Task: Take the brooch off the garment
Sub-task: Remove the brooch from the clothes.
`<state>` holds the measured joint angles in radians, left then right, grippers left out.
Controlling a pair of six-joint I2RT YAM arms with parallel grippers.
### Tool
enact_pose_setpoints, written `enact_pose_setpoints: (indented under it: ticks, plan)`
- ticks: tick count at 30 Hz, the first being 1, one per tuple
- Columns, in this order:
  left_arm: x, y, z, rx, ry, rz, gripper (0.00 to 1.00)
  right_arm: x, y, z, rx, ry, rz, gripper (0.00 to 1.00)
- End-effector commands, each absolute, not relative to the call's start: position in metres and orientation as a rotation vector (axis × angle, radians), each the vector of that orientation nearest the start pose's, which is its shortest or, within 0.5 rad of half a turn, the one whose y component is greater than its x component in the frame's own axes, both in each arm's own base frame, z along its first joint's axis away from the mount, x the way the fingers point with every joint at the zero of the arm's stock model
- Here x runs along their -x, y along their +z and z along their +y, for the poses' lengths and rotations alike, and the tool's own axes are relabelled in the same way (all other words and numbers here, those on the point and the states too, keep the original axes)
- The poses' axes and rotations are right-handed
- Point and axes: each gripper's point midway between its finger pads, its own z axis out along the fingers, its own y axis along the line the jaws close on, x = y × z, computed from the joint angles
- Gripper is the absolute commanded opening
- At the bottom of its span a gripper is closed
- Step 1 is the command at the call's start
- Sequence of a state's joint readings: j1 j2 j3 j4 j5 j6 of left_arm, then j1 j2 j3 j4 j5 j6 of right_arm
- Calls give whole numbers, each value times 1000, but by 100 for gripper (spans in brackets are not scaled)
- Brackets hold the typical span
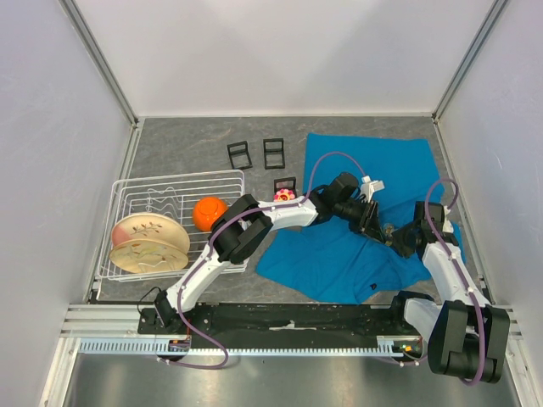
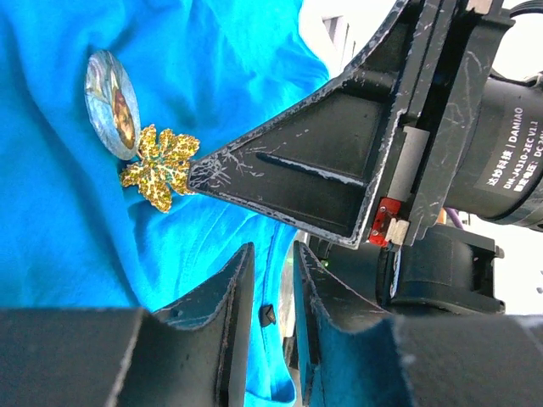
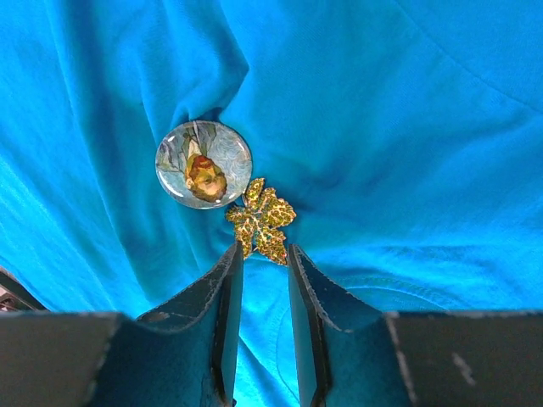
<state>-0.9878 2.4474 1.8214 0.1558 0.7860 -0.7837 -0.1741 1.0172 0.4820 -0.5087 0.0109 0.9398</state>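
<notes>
1 garment [image 1: 339,254], 1 leaf brooch [image 3: 261,222], 1 round badge [image 3: 204,164]

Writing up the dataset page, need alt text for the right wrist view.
A round picture brooch with a gold leaf charm sits pinned on the rumpled teal garment that fills the frame. The right hand shows at the bottom edge, its two dark fingers slightly parted, tips just below the leaf.

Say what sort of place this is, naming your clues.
Probably a robotics lab test cell, not a home: plain white panels wall in the grey tabletop, robot arms are bolted to a rail, and props like a dish rack and teal T-shirt are staged.
</notes>
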Motion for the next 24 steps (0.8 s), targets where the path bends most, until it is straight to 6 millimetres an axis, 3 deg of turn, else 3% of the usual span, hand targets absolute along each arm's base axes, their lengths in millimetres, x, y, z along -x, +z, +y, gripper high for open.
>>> enact_pose_setpoints:
  ticks: [1, 5, 12, 21, 24]
  plan:
    - [-216, 114, -586, -930, -1730, 2186, 32, -237, 40, -10, -1419, 278, 2188, 34]
    - [-217, 112, -584, -966, -1688, 2176, 32, -239, 40, -10, -1425, 285, 2181, 30]
    - [-211, 108, -583, -1055, -1625, 2142, 32, -251, 44, -18, -1421, 289, 2119, 34]
    - [-221, 105, -580, -1350, -1306, 1857, 33, -270, 57, -26, -1374, 297, 2102, 35]
    - [-230, 103, -584, -1374, -1232, 1822, 30, -274, 61, -24, -1355, 326, 2098, 35]
